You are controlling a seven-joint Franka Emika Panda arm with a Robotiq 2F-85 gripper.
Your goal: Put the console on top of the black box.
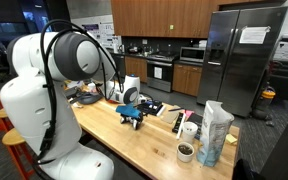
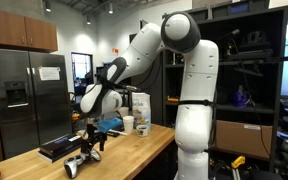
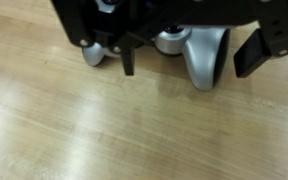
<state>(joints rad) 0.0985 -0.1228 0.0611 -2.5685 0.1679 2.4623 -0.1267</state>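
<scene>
The console (image 2: pixel 75 166) lay on the pale wooden table (image 2: pixel 136 150), just beside the black box (image 2: pixel 56 148), in a kitchen with a tall black refrigerator (image 2: pixel 24 95) behind that box. In the wrist view it sat between the spread, empty jaws of the gripper (image 3: pixel 184 68).

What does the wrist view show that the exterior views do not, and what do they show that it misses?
Only the wrist view: the console's rounded grey horn close up, framed by the open gripper's dark fingers. Only the exterior views: the black box, the refrigerator, the bag and the robot's white arm. Shared: the wooden table, the gripper and the console.
</scene>
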